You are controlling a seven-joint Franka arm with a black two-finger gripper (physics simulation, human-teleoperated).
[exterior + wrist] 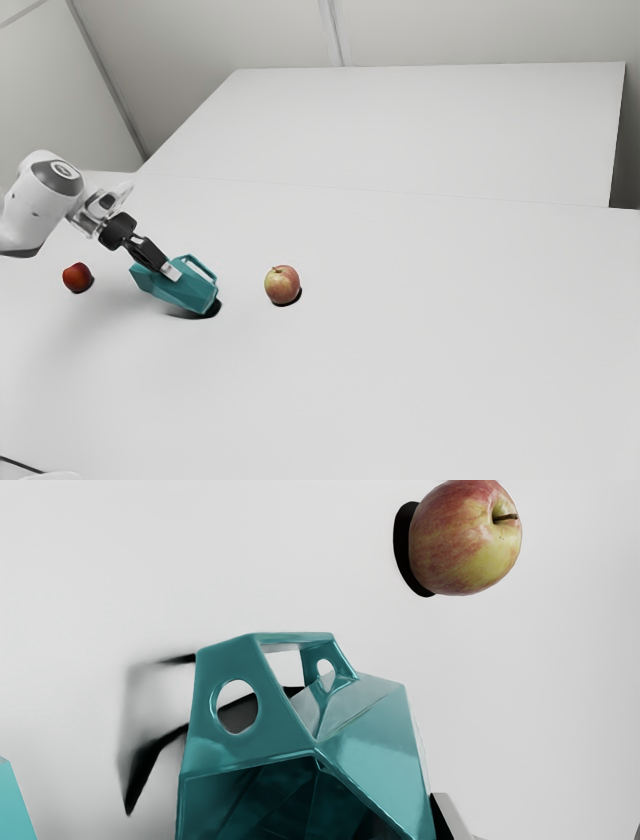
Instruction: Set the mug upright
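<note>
Mug (178, 289) is lying tilted at the pincer (170, 268), whose grip is not being discerned. Righting is seemingly being attempted, base-down turning being needed next.

The mug (375, 745) has smooth, flat facets with a glossy, glaze-like finish, pale highlights running along its edges; whether it is ceramic or plastic I cannot tell. The apple (460, 545) has smooth skin with a soft, waxy sheen, and its stem (505, 517) looks dry and woody. The tabletop (420, 350) is smooth and matt. The arm's white shell (32, 212) looks like smooth plastic.
</note>
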